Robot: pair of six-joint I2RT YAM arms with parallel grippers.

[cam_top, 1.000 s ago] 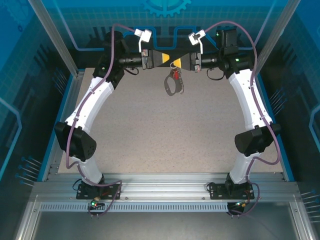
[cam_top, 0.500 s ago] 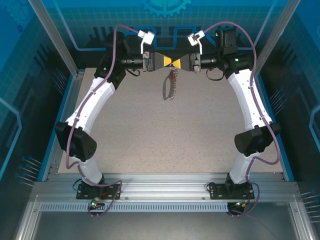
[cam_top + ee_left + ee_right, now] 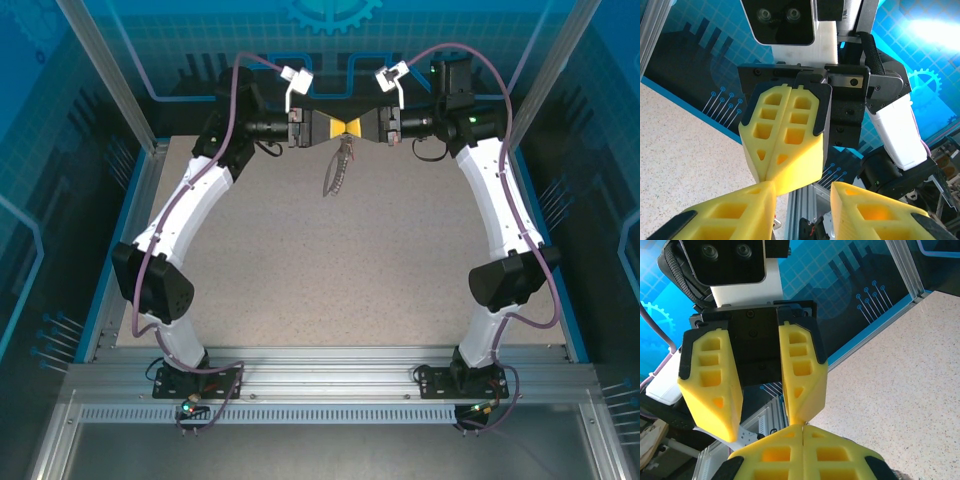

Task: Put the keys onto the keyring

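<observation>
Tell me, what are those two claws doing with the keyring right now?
Left gripper open, right gripper shut, tips meeting nose to nose. Keyring dangling just under them; which one holds it, unclear. Nothing seen blocking.

2 robot arms, the left arm [image 3: 190, 200] and the right arm [image 3: 495, 190], are rising over 1 speckled table [image 3: 300, 270], and each is trailing 1 purple cable [image 3: 233, 90], making 2 cables. Each arm is carrying 1 gripper, the left gripper [image 3: 343, 127] and the right gripper [image 3: 352, 127], and each gripper is showing 2 yellow fingers [image 3: 712, 380], making 4 fingers. 1 keyring [image 3: 337, 172] is hanging below them, its keys showing too small and edge-on to count
</observation>
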